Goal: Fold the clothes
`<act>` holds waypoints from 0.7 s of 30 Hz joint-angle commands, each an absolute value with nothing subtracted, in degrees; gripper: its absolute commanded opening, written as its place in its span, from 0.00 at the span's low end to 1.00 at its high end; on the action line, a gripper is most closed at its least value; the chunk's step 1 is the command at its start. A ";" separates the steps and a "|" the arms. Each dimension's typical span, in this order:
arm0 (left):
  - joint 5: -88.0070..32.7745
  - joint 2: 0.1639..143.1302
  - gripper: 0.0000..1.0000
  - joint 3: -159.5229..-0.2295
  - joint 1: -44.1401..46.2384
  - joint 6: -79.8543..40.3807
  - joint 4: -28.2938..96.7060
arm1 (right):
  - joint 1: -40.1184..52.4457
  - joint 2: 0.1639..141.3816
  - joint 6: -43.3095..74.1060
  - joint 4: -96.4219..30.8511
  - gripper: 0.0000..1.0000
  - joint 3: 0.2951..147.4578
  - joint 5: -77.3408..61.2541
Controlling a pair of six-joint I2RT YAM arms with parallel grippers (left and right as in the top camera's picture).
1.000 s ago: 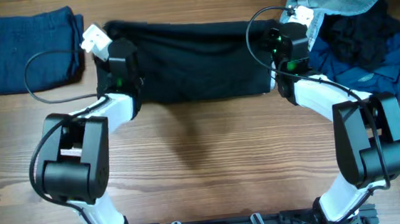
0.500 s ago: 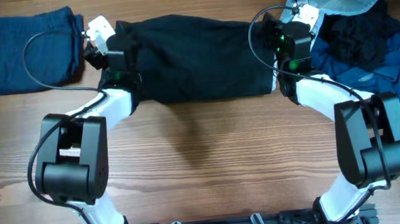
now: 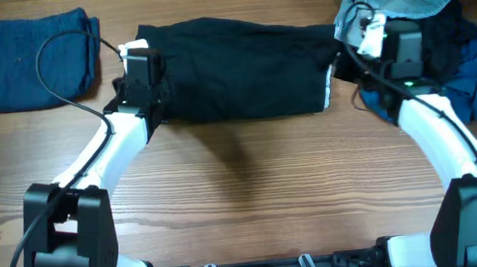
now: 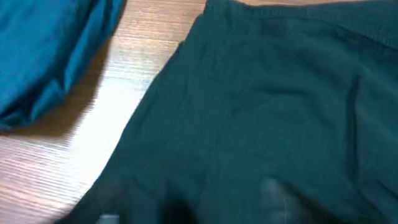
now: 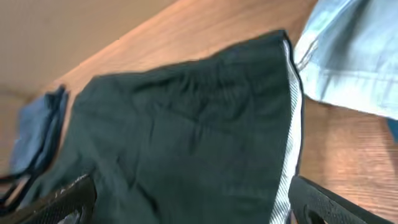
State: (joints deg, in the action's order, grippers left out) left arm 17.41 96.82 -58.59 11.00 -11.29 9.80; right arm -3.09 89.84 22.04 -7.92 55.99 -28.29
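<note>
Bare wood of the table is left free around 6 o'clock. The centre is covered by a black garment. Passage is blocked at 10 o'clock by a folded blue cloth and at 2 o'clock by a heaped clothes pile.

The overhead camera looks straight down on the black garment from high above. The left wrist camera sits close over its left edge, blurred. The right wrist camera looks across it from its right end, farther back.
</note>
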 commanded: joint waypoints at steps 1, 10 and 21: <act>14.61 98.26 0.24 -58.63 9.63 -10.92 9.98 | -6.15 90.83 14.28 -10.74 1.00 56.40 -44.03; 10.72 101.38 0.04 -58.63 8.88 -23.55 17.67 | -6.31 90.85 11.99 -16.67 1.00 56.40 -43.94; 8.38 98.67 0.04 -63.02 8.08 -23.66 30.61 | -4.73 91.18 10.83 -12.67 0.99 57.45 -41.04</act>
State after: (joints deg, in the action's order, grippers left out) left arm 9.06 100.27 -61.54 9.17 -22.70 31.22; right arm -7.05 90.11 13.13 -12.01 55.96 -44.93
